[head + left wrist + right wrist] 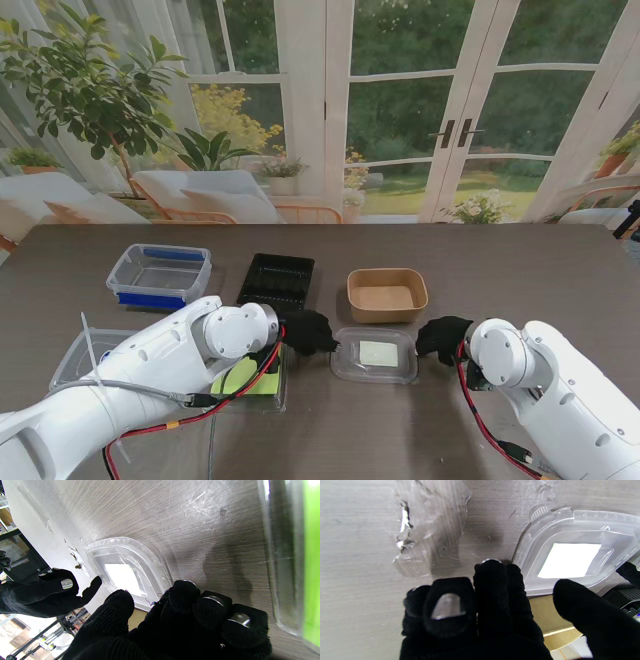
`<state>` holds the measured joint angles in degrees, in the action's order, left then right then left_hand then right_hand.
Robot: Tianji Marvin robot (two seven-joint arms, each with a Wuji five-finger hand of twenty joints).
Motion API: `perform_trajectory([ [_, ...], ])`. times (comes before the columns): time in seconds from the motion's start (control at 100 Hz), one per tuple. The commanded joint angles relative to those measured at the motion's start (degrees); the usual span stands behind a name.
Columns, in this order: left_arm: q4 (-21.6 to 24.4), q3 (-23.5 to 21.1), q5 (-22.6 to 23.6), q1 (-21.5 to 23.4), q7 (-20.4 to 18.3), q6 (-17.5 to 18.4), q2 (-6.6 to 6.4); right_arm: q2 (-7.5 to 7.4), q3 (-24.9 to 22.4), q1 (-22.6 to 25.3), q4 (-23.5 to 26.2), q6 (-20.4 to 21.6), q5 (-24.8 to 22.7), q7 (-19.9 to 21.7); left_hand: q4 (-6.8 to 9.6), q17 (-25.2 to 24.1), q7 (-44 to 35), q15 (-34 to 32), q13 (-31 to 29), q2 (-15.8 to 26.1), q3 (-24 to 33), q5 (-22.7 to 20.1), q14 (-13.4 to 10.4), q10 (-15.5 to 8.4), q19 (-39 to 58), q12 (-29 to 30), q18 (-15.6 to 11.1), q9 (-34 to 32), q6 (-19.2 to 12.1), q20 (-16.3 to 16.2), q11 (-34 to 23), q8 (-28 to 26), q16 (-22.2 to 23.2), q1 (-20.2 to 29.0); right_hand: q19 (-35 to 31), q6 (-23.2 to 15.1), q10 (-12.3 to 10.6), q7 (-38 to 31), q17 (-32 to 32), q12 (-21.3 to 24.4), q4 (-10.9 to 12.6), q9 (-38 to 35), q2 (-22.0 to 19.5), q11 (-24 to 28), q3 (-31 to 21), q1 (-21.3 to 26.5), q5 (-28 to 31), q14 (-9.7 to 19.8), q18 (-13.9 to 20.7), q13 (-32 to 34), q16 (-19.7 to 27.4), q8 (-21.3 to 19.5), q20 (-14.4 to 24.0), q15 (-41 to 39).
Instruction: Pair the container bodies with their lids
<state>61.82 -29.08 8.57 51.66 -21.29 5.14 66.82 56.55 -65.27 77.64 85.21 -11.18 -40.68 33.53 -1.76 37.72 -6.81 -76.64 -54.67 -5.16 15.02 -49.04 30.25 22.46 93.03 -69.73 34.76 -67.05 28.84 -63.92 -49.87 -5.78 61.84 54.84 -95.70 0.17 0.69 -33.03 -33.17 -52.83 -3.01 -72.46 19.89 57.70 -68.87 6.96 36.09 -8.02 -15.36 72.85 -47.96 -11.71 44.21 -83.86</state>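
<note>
A clear plastic lid [375, 355] with a white label lies flat on the table between my two hands. My left hand [308, 332] sits at its left edge, fingers curled and thumb apart, holding nothing. The left wrist view has this lid [122, 567] just past the left hand [175, 620], with the right hand [42, 592] beyond it. At the lid's right edge, my right hand [443, 338] also holds nothing. In the right wrist view its fingers [490, 580] touch the table beside the lid [570, 555]. A brown paper bowl [387, 295] stands just beyond the lid.
A black tray [280, 280] and a clear blue-rimmed box [160, 275] stand farther back on the left. A clear container with a green item [250, 380] lies under my left forearm. Another clear lid [85, 355] is at the far left.
</note>
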Motion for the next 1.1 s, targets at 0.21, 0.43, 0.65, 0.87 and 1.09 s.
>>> perform_trajectory([
  [0.21, 0.31, -0.21, -0.52, 1.02, -1.33, -0.53, 0.44, 0.25, 0.88, 0.50, -0.13, 0.41, 1.46, 0.68, -1.27, 0.79, 0.67, -2.99, -1.46, 0.68, 0.14, -0.48, 1.82, -0.90, 2.38, -1.08, -4.36, -1.35, 2.24, 0.43, -1.80, -0.26, 0.15, 0.16, -0.88, -2.14, 0.47, 2.42, -11.19, -1.39, 1.82, 0.84, -0.79, 1.88, 0.87, -2.57, 0.88, 0.21, 1.17, 2.10, 0.44, 1.64, 0.62, 0.06],
  [0.43, 0.74, -0.60, -0.75, 1.47, -1.47, -0.80, 0.28, 0.20, 0.92, 0.72, 0.21, 0.31, 1.70, 0.97, -1.28, 0.76, 0.61, -3.13, -1.57, 0.65, 0.14, -0.63, 1.99, -0.88, 2.33, -1.16, -4.32, -1.56, 2.14, 0.36, -1.94, -0.28, 0.21, 0.13, -0.86, -1.39, 0.48, 2.08, -10.99, -1.50, 1.73, 1.00, -0.62, 1.90, 0.66, -2.53, -0.57, 0.10, 1.24, 2.10, 0.46, 1.34, 0.81, 0.10],
  [0.65, 0.73, -1.08, -0.99, 1.86, -1.13, -0.07, 0.30, 0.35, 0.55, 1.42, 0.64, 0.06, 3.80, 0.56, -1.26, 1.02, 0.49, -3.90, -1.94, 0.52, 0.24, -0.93, 1.71, -1.08, 2.63, -1.69, -4.35, -1.81, 1.92, 0.15, -2.76, -0.32, 0.34, 0.09, -0.96, -1.14, 0.65, 0.94, -10.89, -1.62, 1.73, 0.85, -0.47, 2.10, 0.24, -2.27, -1.03, -0.34, 1.11, 2.06, 0.39, 0.75, 1.05, -0.09],
  [0.87, 3.82, -3.41, -0.41, 3.77, -0.49, -0.02, -0.53, 0.58, -2.46, 4.41, 3.52, -0.02, 7.05, 0.08, -1.27, 0.72, 0.48, -3.67, -1.56, 0.46, 0.49, -0.95, 1.98, -0.76, 2.43, -1.73, -4.12, -1.69, 1.98, 0.07, -2.63, -0.33, 0.27, 0.06, -0.91, -0.93, 1.09, 0.67, -10.72, -1.57, 1.65, 0.75, -0.28, 2.09, -0.16, -2.06, -0.90, -0.83, 0.71, 2.04, 0.38, 0.63, 1.18, -0.14],
  [1.09, 6.85, -5.41, 0.73, 5.26, 0.03, 0.20, -1.31, 0.80, -4.98, 7.02, 6.27, -0.15, 8.65, -0.63, -1.28, 0.59, 0.41, -3.51, -1.73, 0.38, 0.64, -1.11, 1.98, -0.91, 2.25, -1.67, -4.15, -1.78, 1.94, 0.00, -2.50, -0.35, 0.20, -0.04, -0.98, -0.71, 1.38, 0.71, -10.62, -1.55, 1.59, 0.61, -0.10, 2.08, -0.45, -1.93, -0.67, -1.18, 0.32, 2.02, 0.34, 0.67, 1.32, -0.25],
])
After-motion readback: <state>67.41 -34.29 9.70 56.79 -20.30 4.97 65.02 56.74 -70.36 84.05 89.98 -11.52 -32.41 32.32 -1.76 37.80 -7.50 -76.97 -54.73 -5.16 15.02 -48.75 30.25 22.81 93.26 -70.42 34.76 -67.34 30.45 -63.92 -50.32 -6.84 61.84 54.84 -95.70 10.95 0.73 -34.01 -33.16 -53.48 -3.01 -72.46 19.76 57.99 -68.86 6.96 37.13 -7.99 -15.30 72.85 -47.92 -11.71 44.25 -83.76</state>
